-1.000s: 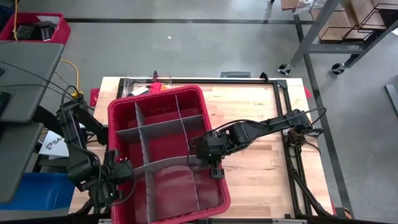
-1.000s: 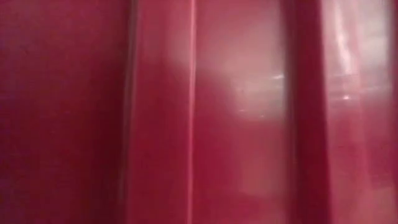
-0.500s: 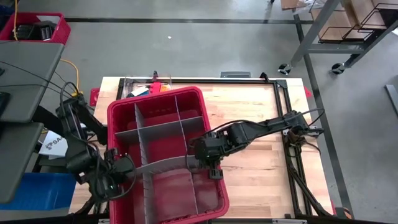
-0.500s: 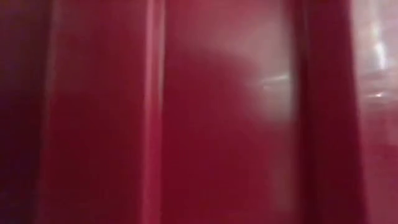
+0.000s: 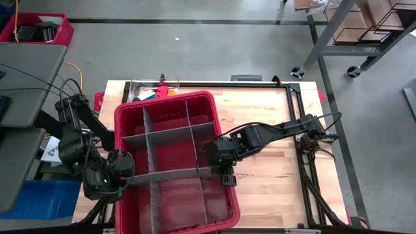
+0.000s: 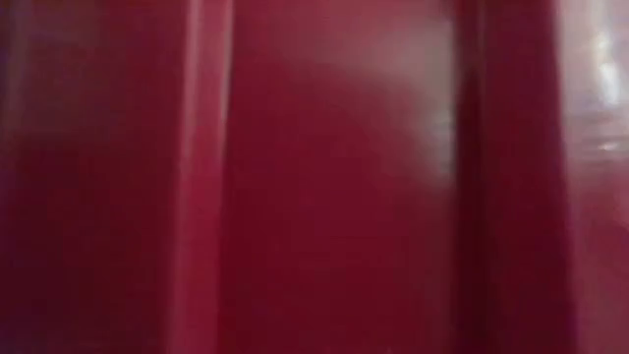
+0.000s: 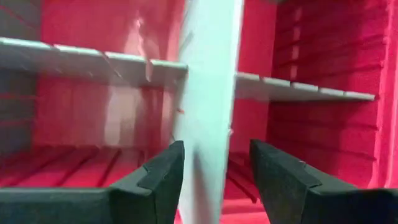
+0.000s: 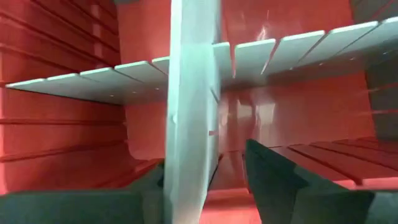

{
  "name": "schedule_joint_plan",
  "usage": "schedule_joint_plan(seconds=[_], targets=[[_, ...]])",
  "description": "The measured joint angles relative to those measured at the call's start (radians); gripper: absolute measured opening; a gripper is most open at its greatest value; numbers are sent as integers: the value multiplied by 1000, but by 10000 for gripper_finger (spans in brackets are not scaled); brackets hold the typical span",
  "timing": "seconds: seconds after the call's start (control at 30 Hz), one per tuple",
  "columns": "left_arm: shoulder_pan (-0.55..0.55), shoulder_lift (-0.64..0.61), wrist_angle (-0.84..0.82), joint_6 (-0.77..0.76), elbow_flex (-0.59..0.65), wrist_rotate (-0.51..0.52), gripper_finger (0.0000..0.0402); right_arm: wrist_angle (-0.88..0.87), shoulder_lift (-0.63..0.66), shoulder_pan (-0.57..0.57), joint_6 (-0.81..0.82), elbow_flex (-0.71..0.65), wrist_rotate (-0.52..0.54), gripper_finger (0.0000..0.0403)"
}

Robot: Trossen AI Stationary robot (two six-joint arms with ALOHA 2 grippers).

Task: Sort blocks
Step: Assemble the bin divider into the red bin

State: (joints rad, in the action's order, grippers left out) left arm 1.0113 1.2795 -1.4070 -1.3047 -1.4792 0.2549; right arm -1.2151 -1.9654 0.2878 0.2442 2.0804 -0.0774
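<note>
Red bin [image 5: 170, 107]: large, on the wooden tabletop [image 5: 273, 123], turned slightly askew, partitioned by grey divider sheets [image 5: 156, 136] into compartments. The compartments in sight hold no blocks.

Cross divider [image 5: 172, 173]: long grey sheet running across the bin's near half, from the left wall to the right wall.

Left pincer [image 5: 127, 170]: at the bin's left wall, at the cross divider's left end. In the left wrist view its fingers [image 7: 152, 180] stand apart on either side of the sheet's edge [image 7: 208, 106]; whether the pads actually press it is hard to judge, as one finger looks clear of it.

Right pincer [image 5: 221, 170]: at the bin's right wall, at the sheet's right end. Right wrist view: fingers [image 8: 273, 171] parted, the sheet's edge [image 8: 189, 106] between them.

Blocks [image 5: 155, 91]: a few coloured pieces apparently in a clear tray just behind the bin's far rim, too small to sort by colour.

Low view: filled wholly by the bin's red wall [image 6: 314, 177].
</note>
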Motion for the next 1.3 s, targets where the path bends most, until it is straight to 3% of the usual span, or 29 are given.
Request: schedule_joint_plan(seconds=[0.67,0.9,1.07,1.13,1.3], targets=[[-84,-103,-8,148,1,141,177,-15,129,-56,-43,0,34,130],[-119,-139,13,154,2,363,177,27,226,-34,12,2,89,130],[-144,-164,110,247,2,564,177,59,256,40,122,2,151,126],[-156,-169,149,308,2,645,177,39,242,81,152,2,179,108],[-189,-175,223,425,2,874,177,-5,138,170,309,-1,239,12]])
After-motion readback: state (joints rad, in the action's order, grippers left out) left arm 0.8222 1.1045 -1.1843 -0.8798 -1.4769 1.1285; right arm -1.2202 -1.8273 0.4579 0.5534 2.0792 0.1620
